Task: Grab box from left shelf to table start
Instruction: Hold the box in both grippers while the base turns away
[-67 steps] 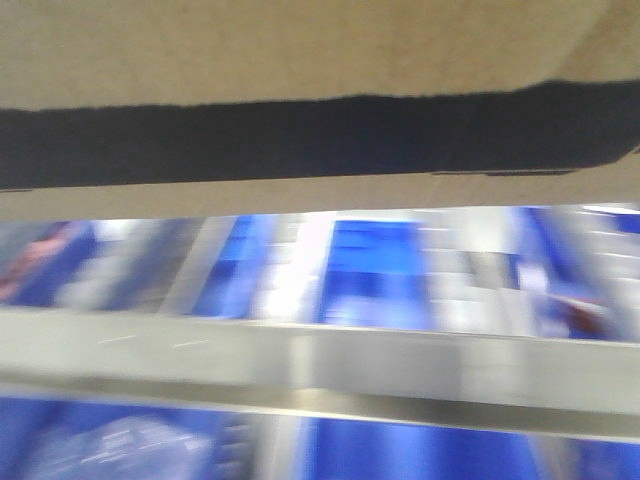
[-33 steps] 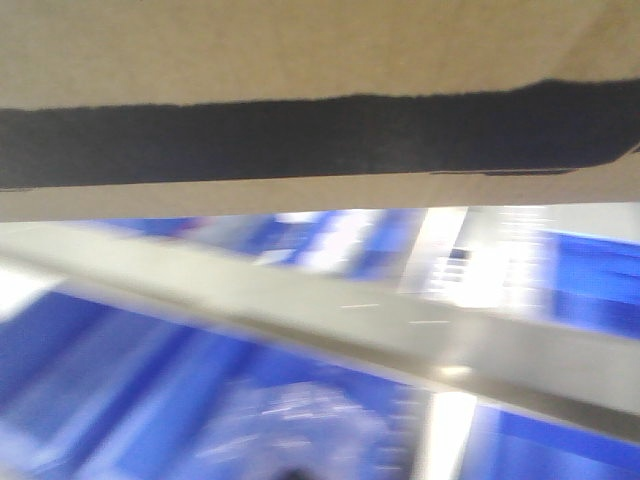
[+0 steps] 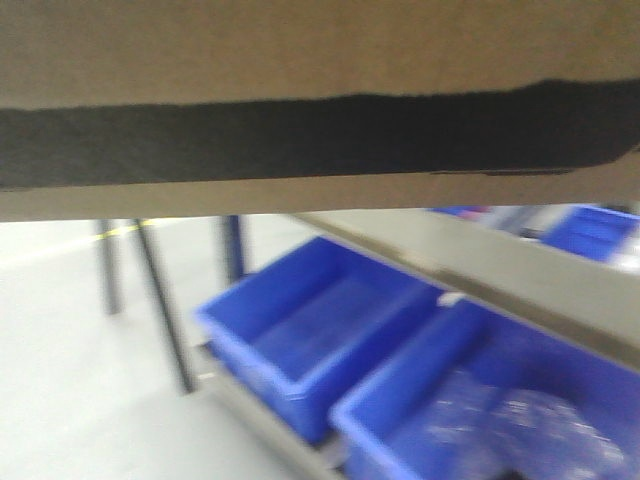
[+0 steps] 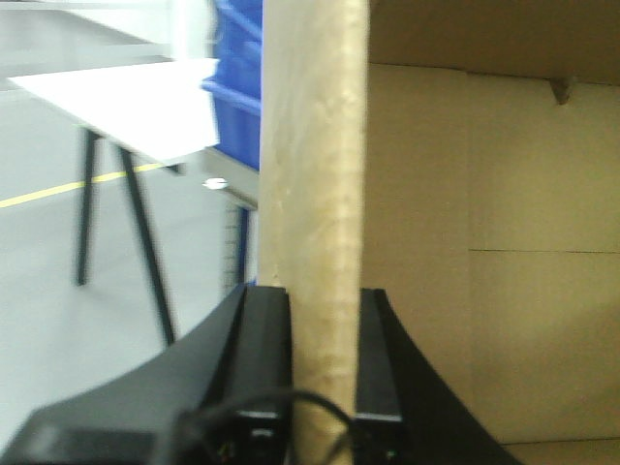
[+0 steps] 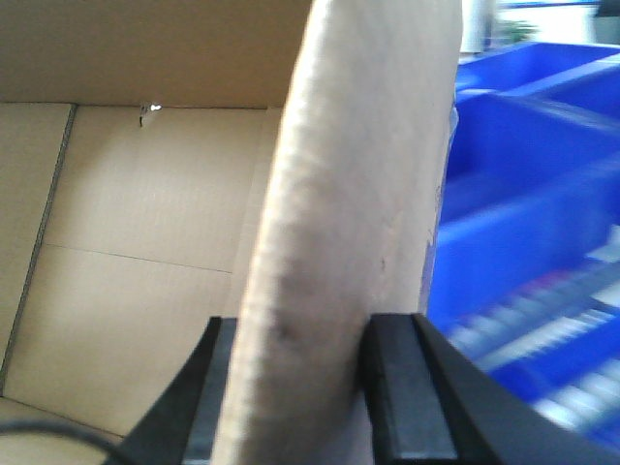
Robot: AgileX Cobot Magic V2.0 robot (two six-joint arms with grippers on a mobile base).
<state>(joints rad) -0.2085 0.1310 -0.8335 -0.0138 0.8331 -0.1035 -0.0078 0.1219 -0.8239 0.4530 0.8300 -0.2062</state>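
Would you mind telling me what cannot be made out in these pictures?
Front view: the box runs off three edges; no lettering shows.
Front view: blur hides what lies in the nearer blue bin.
Wrist views: the box wall covers the inner faces of left claw and right claw.

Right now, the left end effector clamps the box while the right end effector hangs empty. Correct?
No. The right wrist view shows the right end effector shut on a wall of the box too. The left end effector clamps it, yes.
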